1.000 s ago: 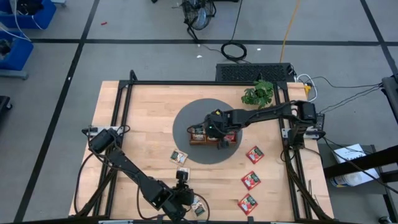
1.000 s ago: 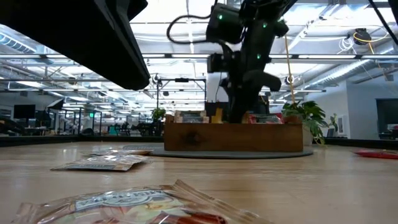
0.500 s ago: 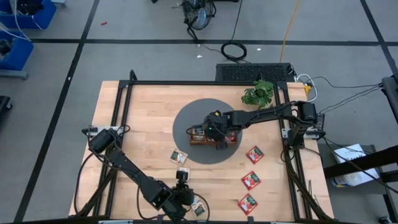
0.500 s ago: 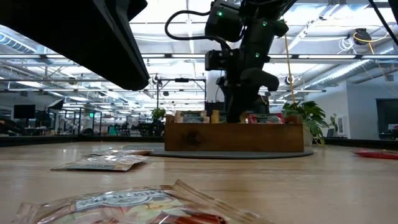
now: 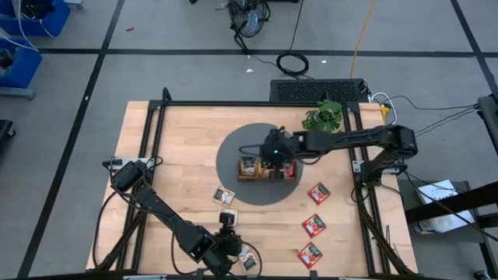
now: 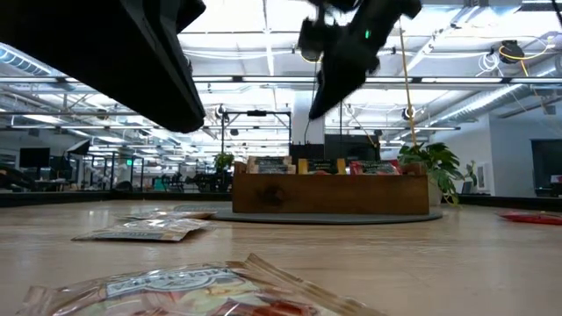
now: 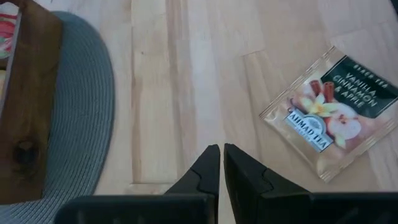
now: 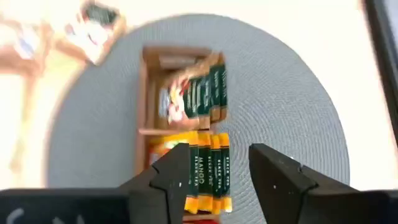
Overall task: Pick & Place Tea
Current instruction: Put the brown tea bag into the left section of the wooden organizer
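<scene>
The brown wooden tray (image 5: 263, 168) stands on a round grey mat (image 5: 233, 175). Tea packets stand on edge in its compartments: green-labelled ones (image 8: 200, 93) and orange ones (image 8: 208, 177). My right gripper (image 8: 219, 155) hangs open above the tray (image 6: 329, 195) with nothing between its fingers. Red packets (image 5: 318, 193) (image 5: 313, 225) (image 5: 310, 253) lie flat on the table's right side. Pale packets (image 5: 224, 196) (image 5: 249, 259) lie near the front. My left gripper (image 7: 221, 155) is shut and empty, low over the wood beside a pale packet (image 7: 333, 112).
A green leafy plant (image 5: 323, 117) stands at the far right, behind the mat. My left arm (image 5: 167, 222) stretches along the table's near left. Black frame rails (image 5: 152, 155) run along the table's sides. Bare wood lies left of the mat.
My right gripper has risen straight up out of the tray and now hangs well above it, rolled a little. The packets stay standing in the tray. My left arm has kept still.
</scene>
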Controlling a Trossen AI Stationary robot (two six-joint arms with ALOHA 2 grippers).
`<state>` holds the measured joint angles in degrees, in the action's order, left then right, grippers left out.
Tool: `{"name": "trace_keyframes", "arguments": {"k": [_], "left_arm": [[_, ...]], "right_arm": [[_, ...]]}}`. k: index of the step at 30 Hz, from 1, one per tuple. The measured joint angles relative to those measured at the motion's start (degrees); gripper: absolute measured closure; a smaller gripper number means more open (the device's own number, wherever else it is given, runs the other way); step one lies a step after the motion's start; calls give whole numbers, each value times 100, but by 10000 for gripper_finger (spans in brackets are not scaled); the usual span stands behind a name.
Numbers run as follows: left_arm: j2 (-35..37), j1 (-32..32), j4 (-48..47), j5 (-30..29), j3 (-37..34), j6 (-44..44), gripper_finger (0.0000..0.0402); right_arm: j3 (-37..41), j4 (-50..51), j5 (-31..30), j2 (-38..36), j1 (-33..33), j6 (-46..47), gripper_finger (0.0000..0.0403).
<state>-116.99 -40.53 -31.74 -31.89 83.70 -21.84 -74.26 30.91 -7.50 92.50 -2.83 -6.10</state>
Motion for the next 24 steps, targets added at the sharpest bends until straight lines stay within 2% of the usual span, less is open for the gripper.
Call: {"name": "trace_keyframes", "arguments": {"k": [3, 5, 8, 12, 18, 24], "left_arm": [[0, -24, -159, -27, 0, -214, 371], [0, -42, -278, -31, 0, -380, 371], [0, -81, -455, -12, 0, -598, 371], [0, -119, -760, -18, 0, -919, 371], [0, -125, -1478, -136, 2, -1608, 371], [0, -13, -2638, -1125, 3, -2888, 371]], "right_arm": [[141, 14, 126, -411, 180, 217, 276], [474, -348, 446, -684, 436, 189, 300], [1228, -1405, 932, -1017, 898, 153, 346], [2490, -3281, 886, -1204, 1483, -84, 396], [4291, -6711, 903, -1037, 1998, -42, 384], [5326, -8603, 903, -802, 2145, 193, 395]]}}
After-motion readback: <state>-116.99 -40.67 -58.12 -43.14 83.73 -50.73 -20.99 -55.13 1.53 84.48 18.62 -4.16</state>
